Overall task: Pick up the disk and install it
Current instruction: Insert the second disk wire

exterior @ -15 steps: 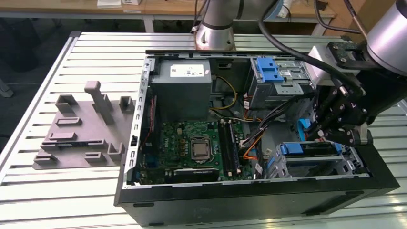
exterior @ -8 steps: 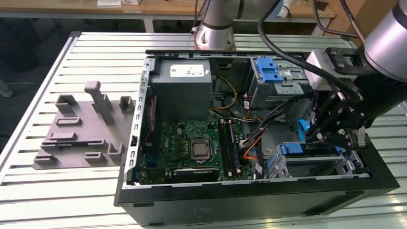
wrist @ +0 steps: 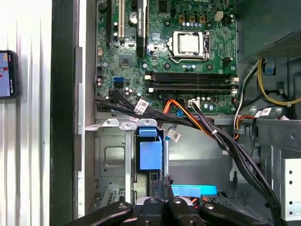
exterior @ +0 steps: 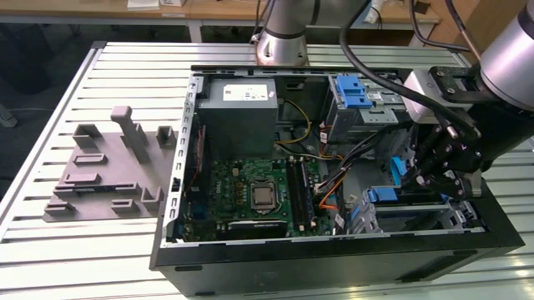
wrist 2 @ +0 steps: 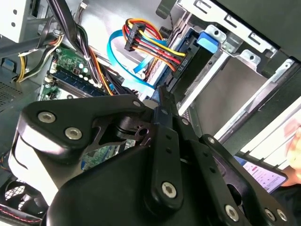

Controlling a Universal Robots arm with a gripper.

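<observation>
- Gripper low inside the computer case, near the side on the exterior view's right; also seen in the second wrist view and the exterior view.
- Black fingers squeezed tight together, tips meeting, nothing seen gripped between them.
- Disk just past the tips, standing on its edge in a slot of the metal drive cage, blue frame facing the first wrist view.
- Same disk in the second wrist view, dark side showing, blue tab at its end, very close to the tips; cannot tell if touching.
- Bundle of red, yellow and orange wires plugged in right beside the disk.
- Black cables running across, between the drive cage and the green board.
- Green board flat on the floor of the case, seen in the exterior view as well.
- Big grey box with a white sticker beyond the green board.
- Grey cage with a blue latch next to that box, toward the exterior view's right.
- Phone outside the case, by a person's hand.
- Grey plastic stand on the table, well apart from the case, on the exterior view's left.
- Silver base of the arm at the far edge of the table.
</observation>
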